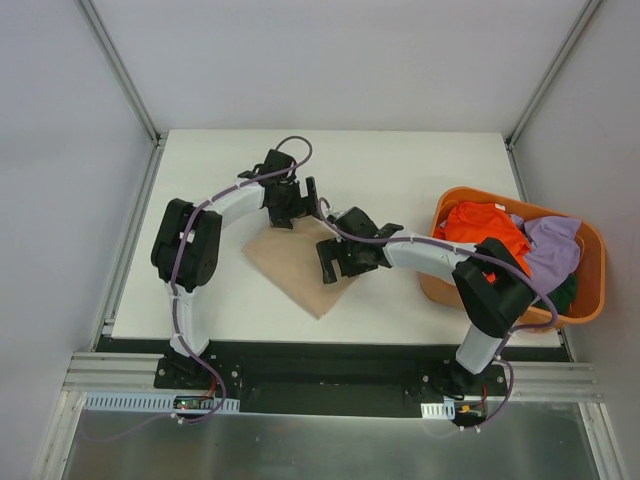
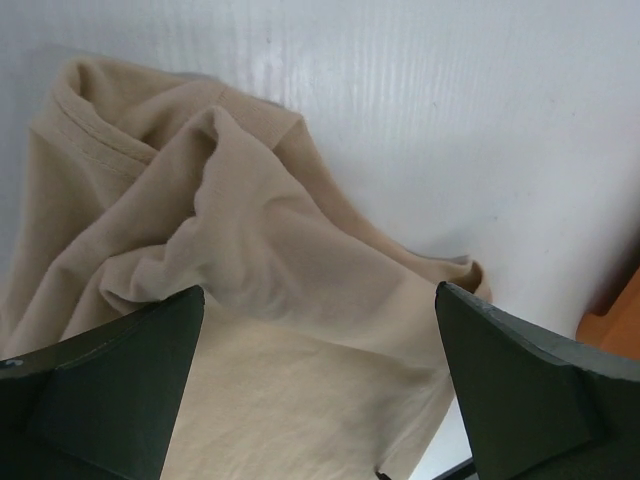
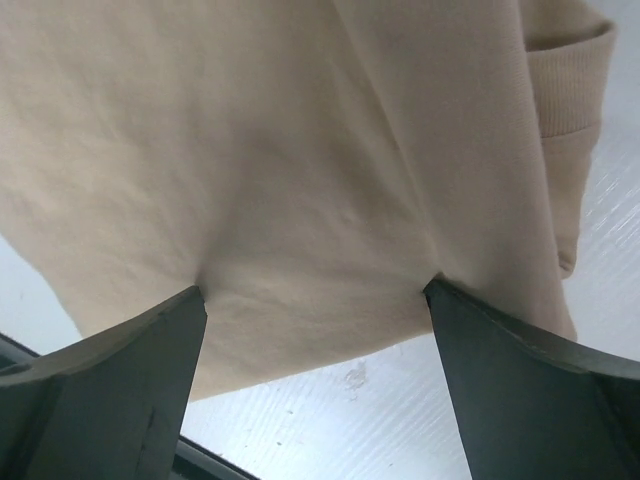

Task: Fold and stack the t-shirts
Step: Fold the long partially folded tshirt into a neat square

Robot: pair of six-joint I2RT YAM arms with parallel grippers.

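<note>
Two risks here. Working with left tool (image 2: 320, 290) and right tool (image 3: 315, 287) both released, jaws wide, over the tan t-shirt (image 1: 300, 268) lying partly bunched mid-worktop (image 1: 400, 170). Possibly pinching several layers together; possibly dragging cloth askew while folding.

Tan t-shirt (image 1: 295, 272): far edge hidden beneath left hand (image 2: 318, 292) and right hand (image 3: 315, 290). Right of tan t-shirt, dark green t-shirt (image 1: 566, 292) mostly buried under lavender t-shirt (image 1: 552, 245). Basket (image 2: 620, 322): mere sliver in left wrist view.
</note>
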